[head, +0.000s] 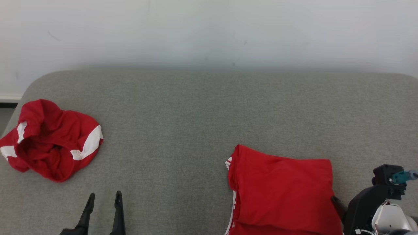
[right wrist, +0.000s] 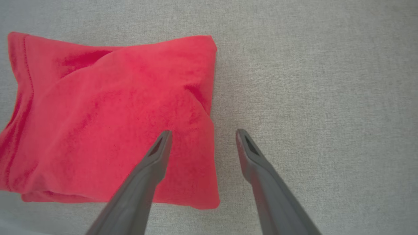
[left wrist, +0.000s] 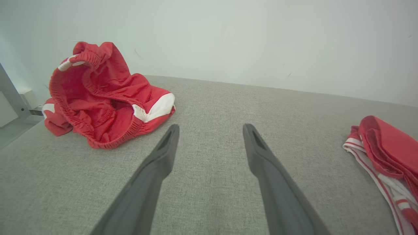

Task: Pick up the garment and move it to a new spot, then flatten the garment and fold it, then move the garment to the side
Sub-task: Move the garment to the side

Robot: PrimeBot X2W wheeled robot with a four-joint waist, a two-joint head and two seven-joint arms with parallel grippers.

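Observation:
A crumpled red garment (head: 52, 140) with white patches lies at the left of the grey cushioned surface (head: 196, 111); the left wrist view shows the crumpled garment (left wrist: 104, 98) with its elastic waistband gaping. A folded red garment (head: 281, 192) with white striped trim lies at the lower right. My left gripper (head: 103, 199) is open and empty, a short way in front of the crumpled garment, fingers apart (left wrist: 211, 126). My right gripper (right wrist: 203, 133) is open over the right edge of the folded garment (right wrist: 107, 114), one finger above the cloth, the other above bare surface, holding nothing.
A white wall (head: 209, 32) runs behind the surface. The surface's rounded left edge (head: 19, 104) drops off just behind the crumpled garment, with a grey metal post (left wrist: 11, 94) beyond it. A broad bare stretch lies between the two garments.

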